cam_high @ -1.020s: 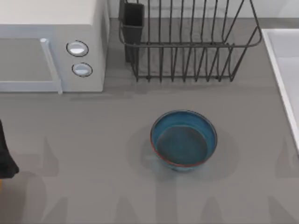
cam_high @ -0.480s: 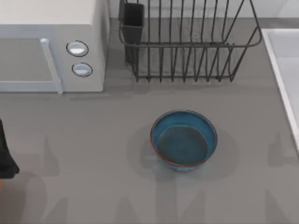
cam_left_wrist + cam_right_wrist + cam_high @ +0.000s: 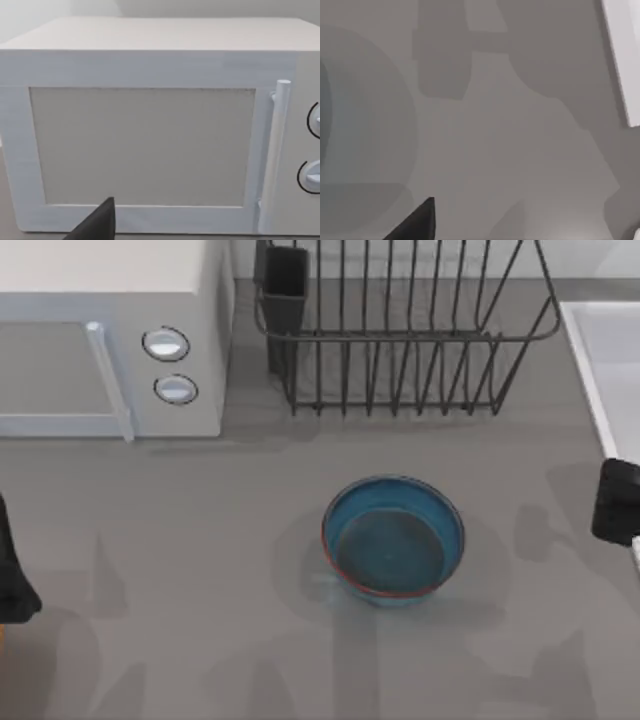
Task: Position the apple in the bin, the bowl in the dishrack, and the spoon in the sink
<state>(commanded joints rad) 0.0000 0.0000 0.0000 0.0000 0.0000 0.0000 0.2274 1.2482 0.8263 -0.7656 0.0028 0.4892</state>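
Note:
The blue bowl (image 3: 393, 540) with its reddish-brown rim stands upright and empty near the middle of the grey table. The black wire dishrack (image 3: 400, 330) sits behind it at the back, with its dark cutlery cup (image 3: 285, 285) at the rack's left corner. A strip of the white sink (image 3: 612, 380) runs along the right edge, and its rim (image 3: 620, 50) also shows in the right wrist view. My right gripper (image 3: 617, 502) hangs at the right edge, well right of the bowl. My left gripper (image 3: 12, 575) sits at the left edge. The apple, the spoon and the bin are out of view.
A white microwave (image 3: 110, 340) with two round knobs fills the back left; the left wrist view faces its door (image 3: 142, 145). Bare grey tabletop (image 3: 200, 640) surrounds the bowl.
My right arm has come into the top view at the right edge, and its shadows have shifted across the table. The bowl and my left arm have not moved.

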